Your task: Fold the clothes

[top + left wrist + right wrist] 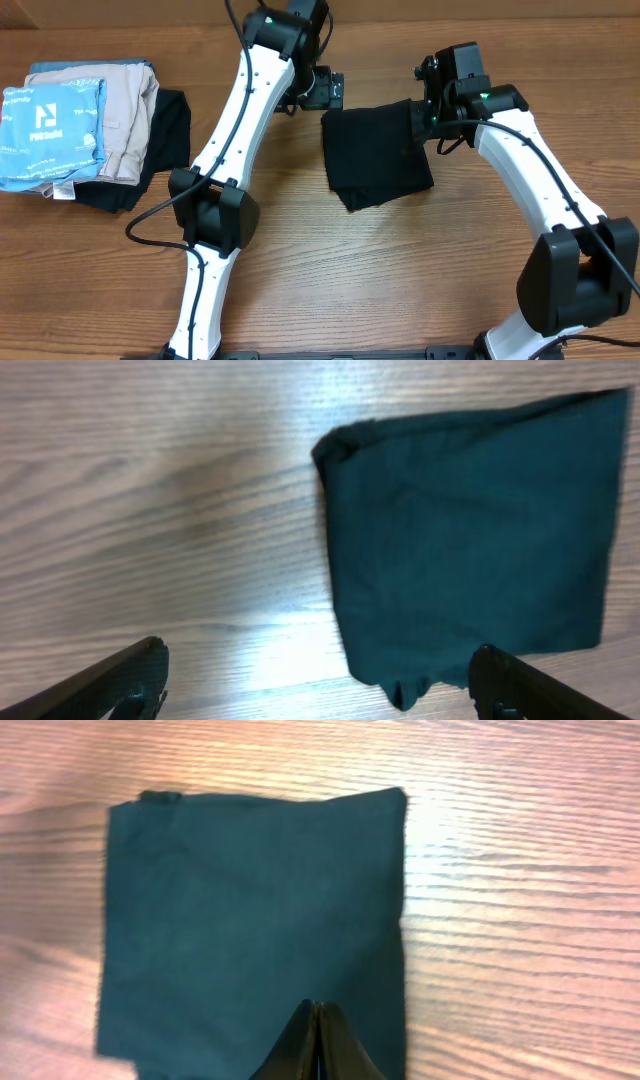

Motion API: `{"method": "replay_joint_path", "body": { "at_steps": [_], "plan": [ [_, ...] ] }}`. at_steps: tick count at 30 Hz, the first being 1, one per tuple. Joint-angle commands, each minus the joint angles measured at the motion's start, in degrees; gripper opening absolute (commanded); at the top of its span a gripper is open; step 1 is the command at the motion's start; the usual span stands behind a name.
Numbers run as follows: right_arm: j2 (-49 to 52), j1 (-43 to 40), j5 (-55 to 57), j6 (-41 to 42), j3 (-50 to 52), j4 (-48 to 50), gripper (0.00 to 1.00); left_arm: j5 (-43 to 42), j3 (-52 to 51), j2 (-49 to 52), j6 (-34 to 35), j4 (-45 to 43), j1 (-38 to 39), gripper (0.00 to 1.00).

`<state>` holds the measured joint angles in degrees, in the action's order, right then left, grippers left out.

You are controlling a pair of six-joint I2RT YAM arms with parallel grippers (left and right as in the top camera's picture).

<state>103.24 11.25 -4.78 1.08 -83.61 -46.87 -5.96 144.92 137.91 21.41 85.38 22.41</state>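
Folded black shirt (pixel 378 155) lies as a compact, near-square packet on the wooden desk (pixel 380 280), centre right of the overhead frame. Left tool (pixel 322 90) hovers just beside its upper left corner, fingers wide apart and holding nothing. Right tool (pixel 428 115) sits over the shirt's upper right edge, fingers pressed together; no fabric shows between them. A stack (pixel 60 125) of folded garments rests at far left, well apart. Folding looks all but done. Next move probably calls for gripping the packet's edge to carry it towards the stack.
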Motion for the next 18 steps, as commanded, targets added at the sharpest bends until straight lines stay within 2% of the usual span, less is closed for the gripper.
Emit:
{"method": "replay_joint_path", "body": {
  "at_steps": [1, 5, 11, 16, 18],
  "plan": [
    [2.4, -0.1, 2.8, 0.7, 0.3, 2.6, 0.04, -5.2, -9.8, 0.5, 3.2, -5.5, 2.0, 0.99],
    [6.5, -0.1, 2.8, 0.5, 2.8, 7.3, 0.04, -9.2, -19.8, 0.5, 3.6, -13.0, 4.6, 0.99],
    [11.9, 0.0, 1.5, 0.5, 3.0, 7.6, 0.04, -8.4, -28.3, 0.5, 9.0, -22.9, 7.6, 0.98],
    [12.5, 0.0, 0.8, 0.4, 3.0, 7.3, 0.04, -0.2, -30.4, 0.5, 14.0, -24.4, 9.2, 0.97],
    [12.5, 0.0, 0.0, 0.4, 3.0, 7.2, 0.04, 0.2, -30.4, 0.5, 15.1, -24.4, 9.2, 0.97]
  ]
}}
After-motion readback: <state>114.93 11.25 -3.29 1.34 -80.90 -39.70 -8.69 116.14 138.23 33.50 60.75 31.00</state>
